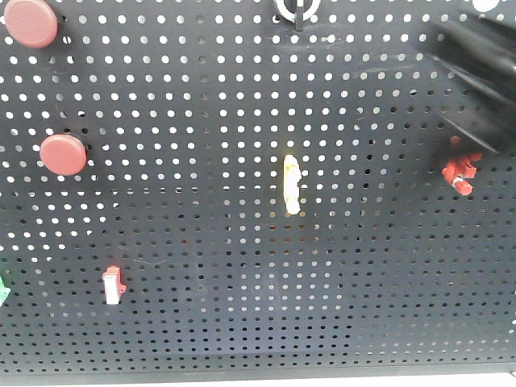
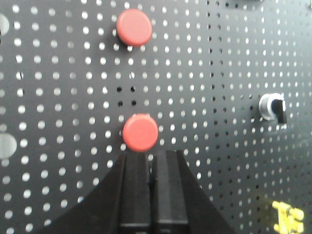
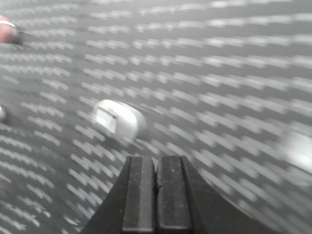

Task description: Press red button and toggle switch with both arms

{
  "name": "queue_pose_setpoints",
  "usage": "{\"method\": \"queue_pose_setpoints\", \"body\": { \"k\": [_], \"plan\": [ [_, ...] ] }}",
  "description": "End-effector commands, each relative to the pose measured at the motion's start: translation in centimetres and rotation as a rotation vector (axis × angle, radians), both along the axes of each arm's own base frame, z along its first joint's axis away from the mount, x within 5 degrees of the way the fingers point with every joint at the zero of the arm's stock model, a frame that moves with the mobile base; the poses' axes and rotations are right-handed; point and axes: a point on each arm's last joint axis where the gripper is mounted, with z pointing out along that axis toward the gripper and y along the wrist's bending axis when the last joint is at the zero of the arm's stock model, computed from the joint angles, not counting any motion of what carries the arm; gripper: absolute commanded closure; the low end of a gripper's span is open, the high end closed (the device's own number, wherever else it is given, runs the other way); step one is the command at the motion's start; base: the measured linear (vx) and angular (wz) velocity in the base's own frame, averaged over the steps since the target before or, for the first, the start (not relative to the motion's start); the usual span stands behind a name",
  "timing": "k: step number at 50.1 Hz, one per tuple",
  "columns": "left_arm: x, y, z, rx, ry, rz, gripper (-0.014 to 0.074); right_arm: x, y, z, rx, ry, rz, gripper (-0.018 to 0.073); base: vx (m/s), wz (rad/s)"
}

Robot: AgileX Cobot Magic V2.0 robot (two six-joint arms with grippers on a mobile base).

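Observation:
Two red buttons [image 1: 31, 22] [image 1: 63, 154] sit on the black pegboard [image 1: 201, 97] at the left. In the left wrist view my left gripper [image 2: 153, 154] is shut and empty, its tips just below the lower red button [image 2: 140, 132]; the upper red button [image 2: 134, 27] is above it. The all-red toggle switch [image 1: 461, 169] is at the right, tilted. My right gripper [image 1: 484, 133] is a blurred black shape just above and right of it. In the right wrist view the right gripper [image 3: 156, 159] is shut and empty, and the picture is smeared.
A pale-yellow switch [image 1: 292, 184] is at the board's middle and a small red-and-white switch [image 1: 113, 285] at the lower left. A silver-and-black knob [image 1: 296, 10] is at the top; it also shows in the left wrist view [image 2: 272, 107]. A green piece [image 1: 2, 290] is at the left edge.

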Motion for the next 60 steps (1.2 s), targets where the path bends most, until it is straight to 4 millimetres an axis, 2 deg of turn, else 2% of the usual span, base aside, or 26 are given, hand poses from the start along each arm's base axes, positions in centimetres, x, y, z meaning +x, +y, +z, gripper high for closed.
{"method": "queue_pose_setpoints", "body": {
  "k": [1, 13, 21, 34, 53, 60],
  "plan": [
    [-0.5, 0.0, 1.3, -0.041, -0.069, -0.027, 0.0595, -0.2, 1.6, 2.3, 0.021, -0.049, 0.057, 0.0559, 0.00, 0.00],
    [-0.5, 0.0, 1.3, -0.042, -0.069, -0.027, 0.0595, 1.4, 6.1, 2.9, 0.012, -0.029, 0.163, 0.0559, 0.00, 0.00],
    [-0.5, 0.0, 1.3, -0.042, -0.069, -0.027, 0.0595, 2.7, 7.1, 3.0, 0.014, -0.001, 0.157, 0.0559, 0.00, 0.00],
    [-0.5, 0.0, 1.3, -0.042, -0.069, -0.027, 0.0595, 3.8, 7.1, 4.4, 0.012, 0.038, 0.086, 0.0559, 0.00, 0.00],
    [-0.5, 0.0, 1.3, -0.042, -0.071, -0.028, 0.0595, 4.2, 6.4, 3.9, -0.034, 0.128, 0.001, 0.0559, 0.00, 0.00],
    [-0.5, 0.0, 1.3, -0.042, -0.071, -0.028, 0.0595, 3.6, 5.6, 4.3, -0.038, 0.155, -0.035, 0.0559, 0.00, 0.00]
  ]
}}
